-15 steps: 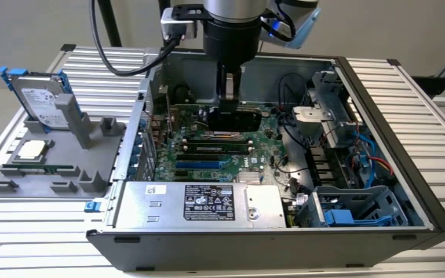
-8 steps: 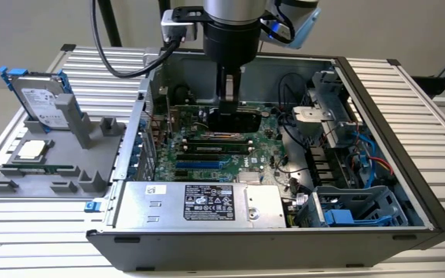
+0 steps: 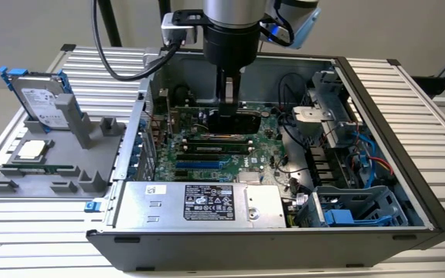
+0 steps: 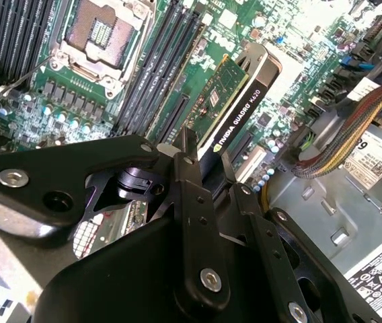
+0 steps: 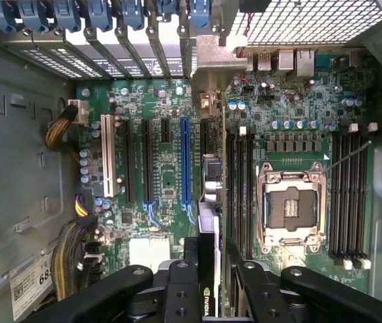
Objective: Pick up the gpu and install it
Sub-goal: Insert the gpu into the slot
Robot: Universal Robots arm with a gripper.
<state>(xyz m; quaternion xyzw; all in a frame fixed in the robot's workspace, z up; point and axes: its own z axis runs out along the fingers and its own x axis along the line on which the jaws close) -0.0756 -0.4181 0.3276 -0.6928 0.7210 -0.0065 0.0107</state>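
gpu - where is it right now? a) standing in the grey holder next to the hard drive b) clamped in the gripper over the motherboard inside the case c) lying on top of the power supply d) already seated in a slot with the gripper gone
b: the gripper is shut on the gpu, which hangs above the motherboard inside the open case, as the exterior view also shows.

The gripper (image 3: 227, 119) held the gpu (image 3: 234, 123) upright over the motherboard (image 3: 215, 152), inside the computer case (image 3: 377, 174).
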